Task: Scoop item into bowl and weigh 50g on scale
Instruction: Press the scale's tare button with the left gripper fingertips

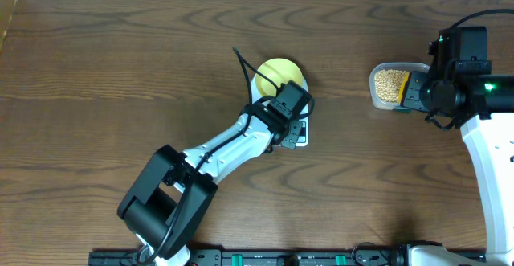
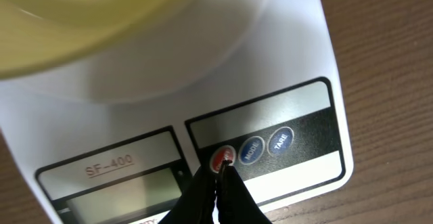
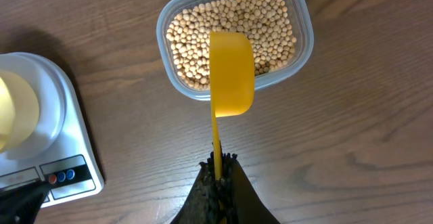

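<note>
Bearing SF-400 label, scale has TARE btn.

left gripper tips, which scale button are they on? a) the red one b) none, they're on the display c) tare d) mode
a: in the left wrist view the shut left gripper has its tips on the red button of the scale.

Left arm: white links, black joint housings, loose black cable at wrist. Right arm: white link, black wrist block, green light. Left gripper, right gripper: black tapered fingers.
</note>
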Robot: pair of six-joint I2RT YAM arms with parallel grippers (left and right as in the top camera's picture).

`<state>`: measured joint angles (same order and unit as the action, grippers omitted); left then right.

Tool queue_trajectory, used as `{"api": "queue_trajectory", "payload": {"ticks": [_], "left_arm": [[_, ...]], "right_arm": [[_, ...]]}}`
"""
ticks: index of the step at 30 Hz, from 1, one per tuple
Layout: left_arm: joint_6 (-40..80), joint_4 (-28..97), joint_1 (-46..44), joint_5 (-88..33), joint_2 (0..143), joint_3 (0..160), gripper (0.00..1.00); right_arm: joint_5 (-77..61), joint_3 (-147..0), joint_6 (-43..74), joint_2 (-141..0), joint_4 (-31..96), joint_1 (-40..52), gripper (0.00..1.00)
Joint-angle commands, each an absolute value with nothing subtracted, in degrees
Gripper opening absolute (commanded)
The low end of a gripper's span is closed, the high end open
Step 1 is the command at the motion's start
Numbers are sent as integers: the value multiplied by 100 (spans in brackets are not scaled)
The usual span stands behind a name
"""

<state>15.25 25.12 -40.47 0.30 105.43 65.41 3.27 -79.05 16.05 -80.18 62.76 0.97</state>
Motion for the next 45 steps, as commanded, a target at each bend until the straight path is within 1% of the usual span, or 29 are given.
{"api": "queue_trajectory", "payload": {"ticks": [1,31,45], "left_arm": [[1577,2536,-4108,25,10702,6657,8],[1575,2362,-4106,375,10720,6654,7],[1575,2351,-4106,373,10980,6650,7]], "right_arm": [[395,-8020,1557,-7985,6263,67,1],[395,-8020,1466,-7985,6272,69,1],[395,-8020,1448,-7981,6259,67,1]]}}
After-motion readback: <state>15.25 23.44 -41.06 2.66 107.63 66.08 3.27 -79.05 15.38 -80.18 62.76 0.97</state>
